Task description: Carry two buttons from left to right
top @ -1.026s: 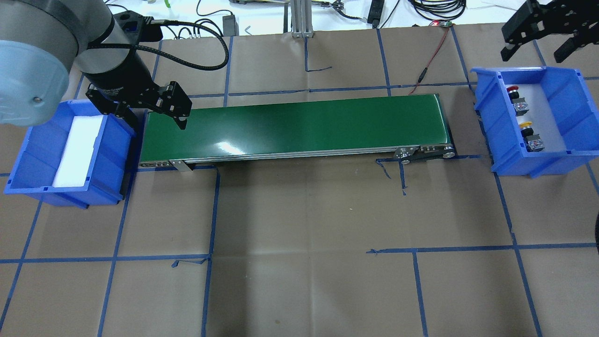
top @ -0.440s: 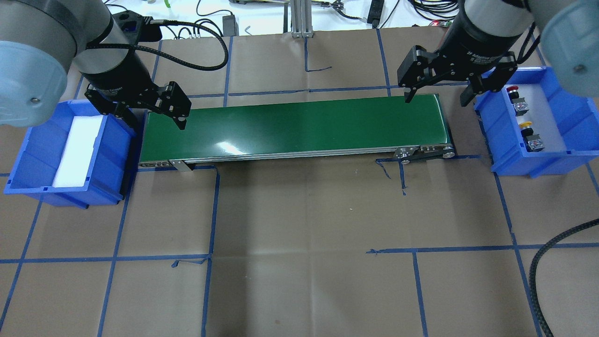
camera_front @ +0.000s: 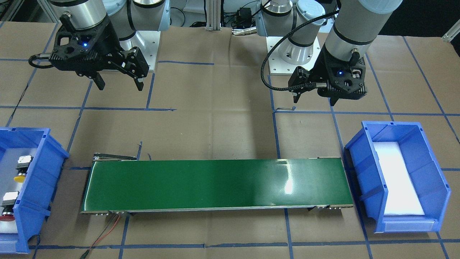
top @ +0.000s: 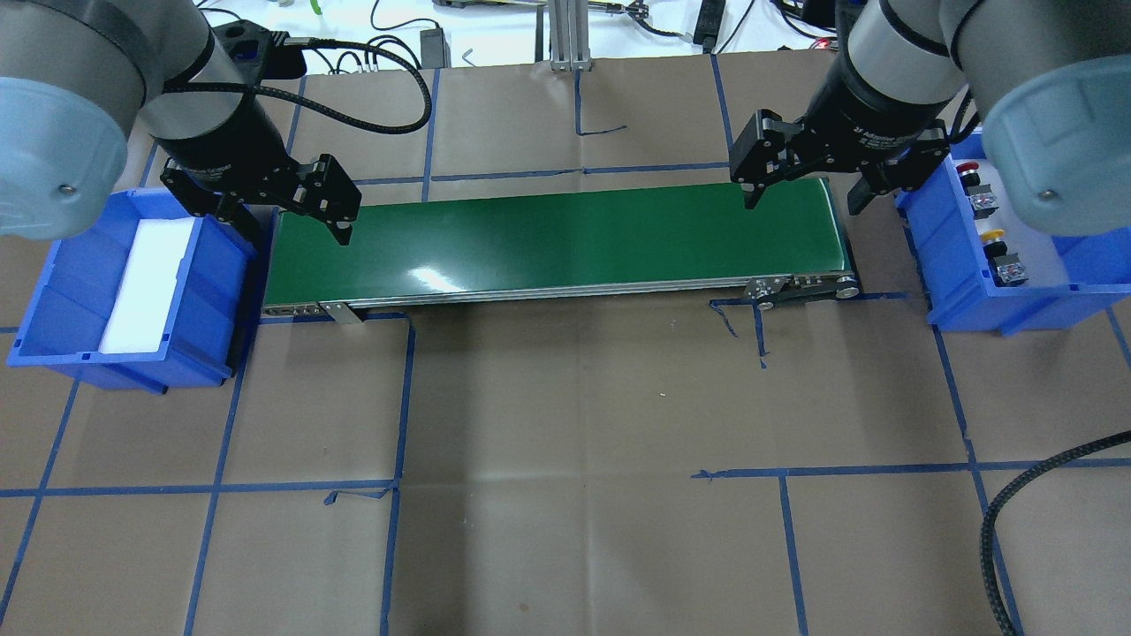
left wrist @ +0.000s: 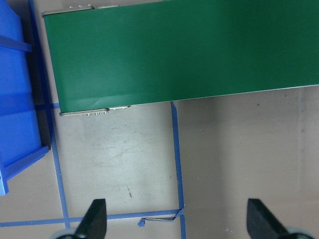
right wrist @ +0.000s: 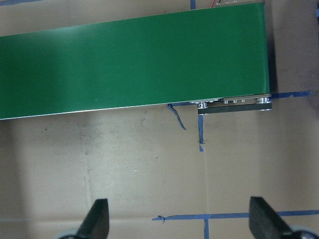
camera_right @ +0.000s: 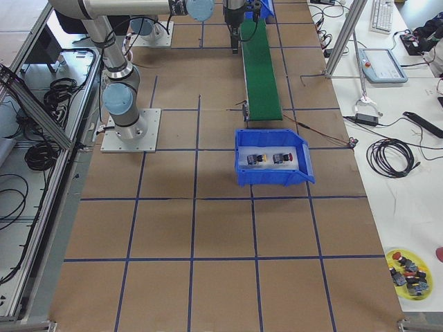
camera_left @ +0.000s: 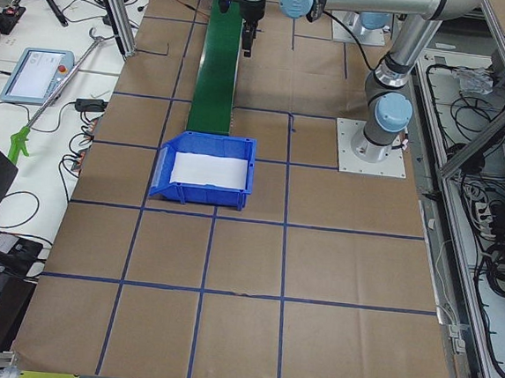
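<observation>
The red button [top: 968, 168] and the yellow button [top: 994, 237] lie in the blue bin [top: 937, 265] at the table's right end. They also show in the front view, yellow [camera_front: 19, 177] and red [camera_front: 7, 216]. My right gripper [top: 802, 203] is open and empty, above the right end of the green conveyor belt [top: 557, 238], just left of that bin. My left gripper [top: 299, 231] is open and empty above the belt's left end, beside the other blue bin [top: 71, 291]. Both wrist views show wide-open fingers with nothing between them.
The left bin holds only a white foam pad [top: 146, 283]. The conveyor's roller frame [top: 804, 287] sticks out at its front right. A red and black wire [top: 808, 124] runs behind the belt. Blue tape lines cross the brown paper table.
My right arm has swung from behind the right bin leftward and down, to above the belt's right end. My left arm has not moved. The buttons stay in the bin.
</observation>
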